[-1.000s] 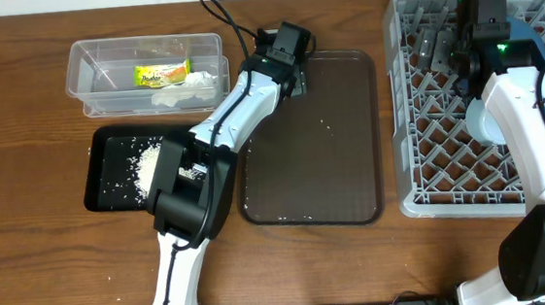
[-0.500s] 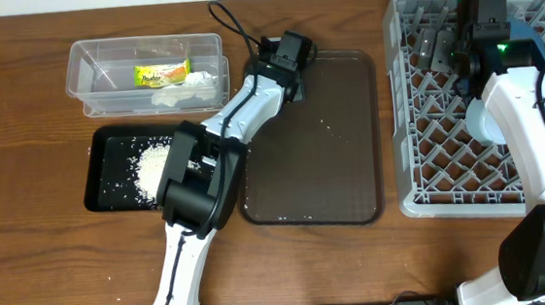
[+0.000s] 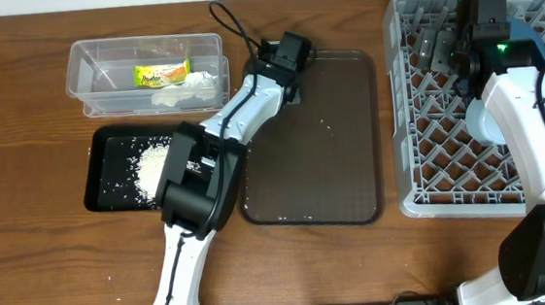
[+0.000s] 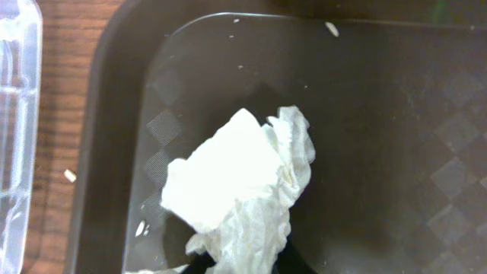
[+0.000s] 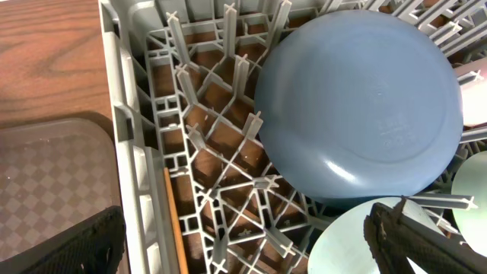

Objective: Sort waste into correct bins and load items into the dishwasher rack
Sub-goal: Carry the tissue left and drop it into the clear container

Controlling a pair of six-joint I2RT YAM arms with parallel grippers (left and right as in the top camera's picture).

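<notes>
Being pinched by closed left claw (image 4: 247, 268) over brown tray (image 4: 380, 152), a crumpled tissue (image 4: 240, 179), right claw (image 5: 247, 243) being held wide open, empty, above dishwasher rack (image 5: 152, 152).

Rice (image 3: 149, 165) in black tray (image 3: 90, 178), wrapper (image 3: 162, 75), perhaps tissue (image 3: 186, 90), in clear tub (image 3: 99, 59)

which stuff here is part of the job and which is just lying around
Job: tissue, rice, wrapper, clear tub, black tray, rack, blue dish, stick.
Just there: brown tray, table.
</notes>
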